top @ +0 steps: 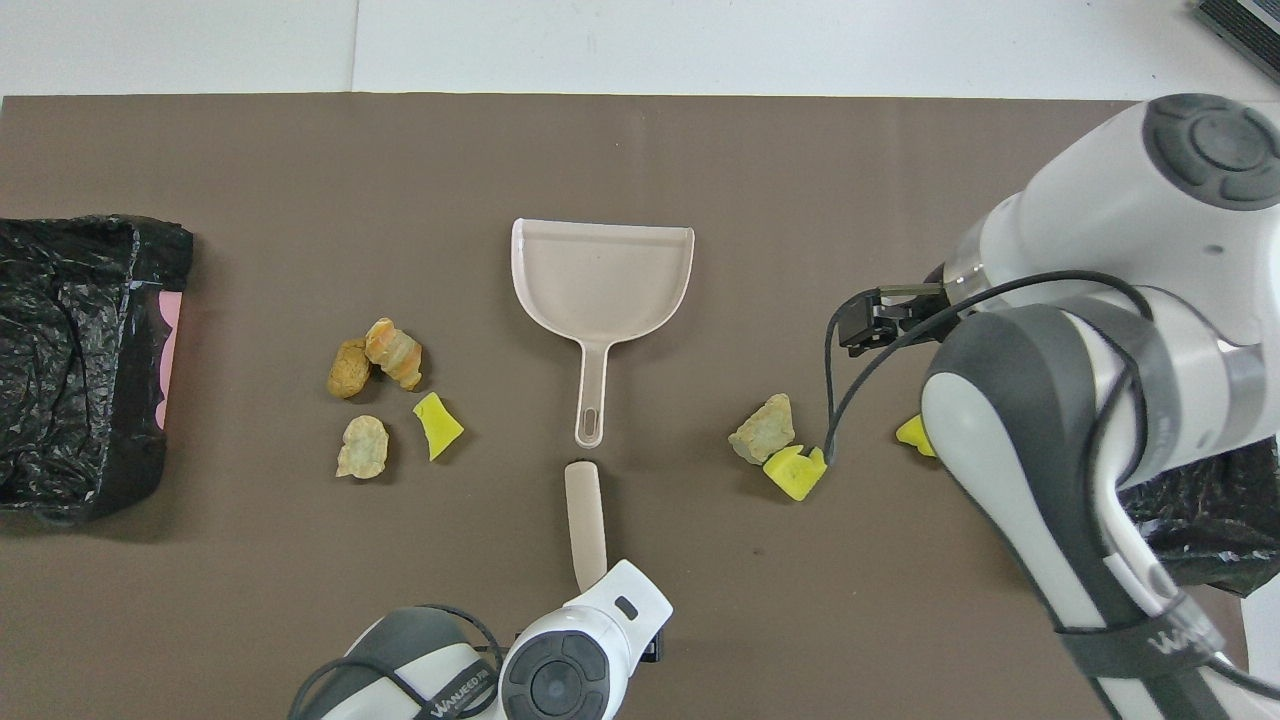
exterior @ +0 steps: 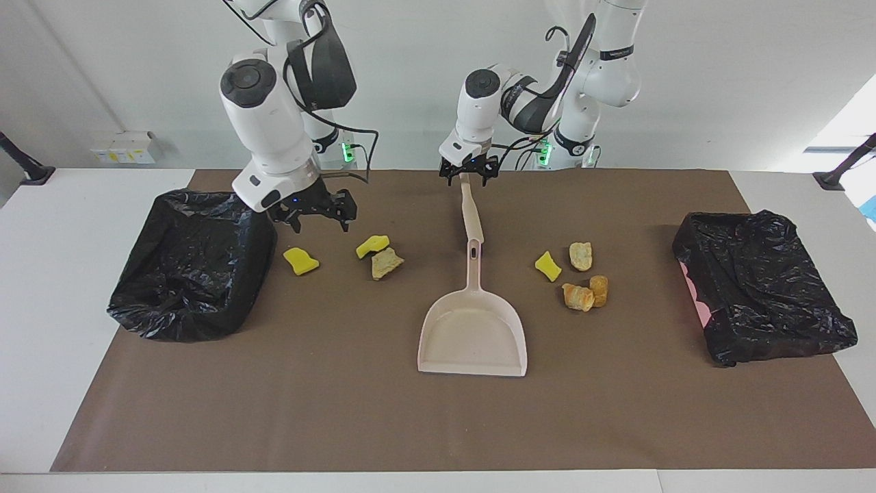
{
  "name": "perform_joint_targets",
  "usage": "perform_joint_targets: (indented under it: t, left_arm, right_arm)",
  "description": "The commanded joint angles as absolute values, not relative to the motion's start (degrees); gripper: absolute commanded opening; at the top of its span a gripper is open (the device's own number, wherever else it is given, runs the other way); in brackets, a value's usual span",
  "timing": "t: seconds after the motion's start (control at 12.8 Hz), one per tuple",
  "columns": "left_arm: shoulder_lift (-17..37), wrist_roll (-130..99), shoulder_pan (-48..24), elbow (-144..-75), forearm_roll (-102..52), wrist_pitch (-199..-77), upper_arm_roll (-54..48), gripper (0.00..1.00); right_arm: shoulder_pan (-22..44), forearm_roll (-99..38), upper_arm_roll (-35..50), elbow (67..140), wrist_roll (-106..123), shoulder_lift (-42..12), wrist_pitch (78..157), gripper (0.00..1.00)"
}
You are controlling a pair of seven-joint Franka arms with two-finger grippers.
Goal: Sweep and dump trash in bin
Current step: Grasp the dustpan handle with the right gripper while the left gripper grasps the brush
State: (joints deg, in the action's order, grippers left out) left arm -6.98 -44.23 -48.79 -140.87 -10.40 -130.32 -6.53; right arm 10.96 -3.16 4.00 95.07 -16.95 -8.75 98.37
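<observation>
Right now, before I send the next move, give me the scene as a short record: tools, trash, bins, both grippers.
dustpan: flat on the mat, mid-table, empty, handle pointing toward the robots
brush: lying in line with the dustpan handle, nearer the robots
trash: seven lumps on the mat, four toward the left arm's end, three toward the right arm's end; none in the dustpan
bins: one black-lined bin at each end of the table
left gripper: at the brush's handle end
right gripper: open, over the mat beside its bin
</observation>
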Motion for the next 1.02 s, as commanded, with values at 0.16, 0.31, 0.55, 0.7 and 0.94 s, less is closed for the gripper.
perform_joint_targets:
  t: [0.16, 0.31, 0.55, 0.7, 0.94]
  left_arm:
    - [-7.6, -44.5, -50.4, -141.2, -11.3, -131.3, -5.4, 0.81]
    - [-7.3, -44.3, -50.4, -140.5, -11.3, -130.6, -5.4, 0.52]
    - [-7.2, -43.7, -50.4, -140.4, -11.3, -129.6, -5.4, 0.04]
    - [-7.3, -43.5, -50.3, -140.4, -11.3, -128.9, -5.4, 0.0]
    - [-8.3, -43.2, -49.8, -139.9, -11.3, -125.9, -5.3, 0.0]
  right_arm:
    - [16.4, -4.7, 4.2, 90.6, -25.3, -15.6, 97.8, 1.0]
    - [18.9, -4.7, 4.2, 88.0, -27.9, -18.8, 98.3, 1.0]
    - [22.8, -4.7, 4.2, 85.8, -35.2, -22.8, 101.6, 1.0]
    - [24.8, -4.8, 4.2, 82.6, -38.5, -26.4, 102.2, 1.0]
    - [27.2, -6.0, 4.2, 78.4, -44.8, -31.7, 106.1, 1.0]
